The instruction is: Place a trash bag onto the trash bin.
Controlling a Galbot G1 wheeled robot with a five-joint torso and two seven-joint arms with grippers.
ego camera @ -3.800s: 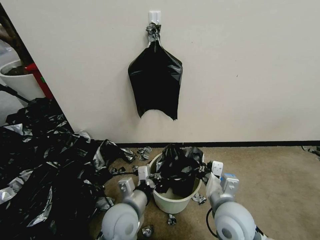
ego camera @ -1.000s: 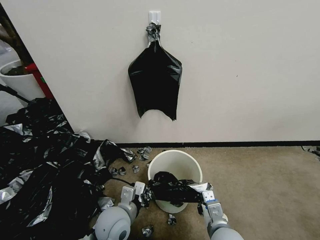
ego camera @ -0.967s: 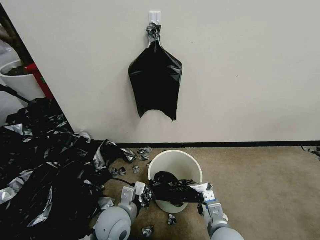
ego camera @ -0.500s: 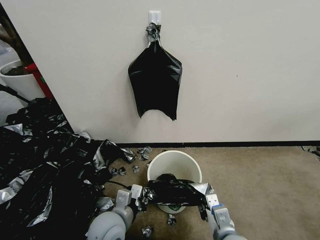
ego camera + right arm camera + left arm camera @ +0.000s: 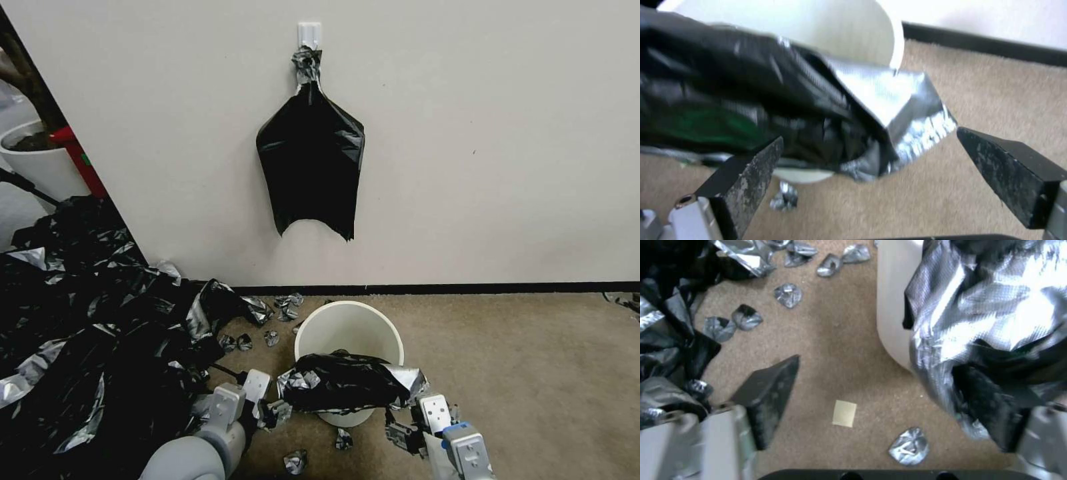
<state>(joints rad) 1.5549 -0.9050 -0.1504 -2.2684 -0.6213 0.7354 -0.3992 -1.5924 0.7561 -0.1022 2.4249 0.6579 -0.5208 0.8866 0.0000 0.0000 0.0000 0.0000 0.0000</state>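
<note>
a second black bag (image 5: 311,160) hung flat against the pale wall (image 5: 480,133) from a white hook (image 5: 309,33), its neck bunched below the hook. a broad heap of black-and-silver plastic sheets (image 5: 87,320) covered the tan carpet (image 5: 533,373) at left. small foil wads (image 5: 287,307) lay scattered near the dark baseboard (image 5: 467,288). a white plant pot (image 5: 40,167) stood at far left beside a red object (image 5: 73,157). a small tan paper slip (image 5: 844,413) lay on the carpet.

Left arm enters head view at 7 o'clock, grey-white left end effector (image 5: 257,407) low, fingers spread apart. Right arm enters at 5 o'clock, grey-white right end effector (image 5: 417,427) low, black-padded fingers (image 5: 1011,175) spread wide, gripping nothing.
</note>
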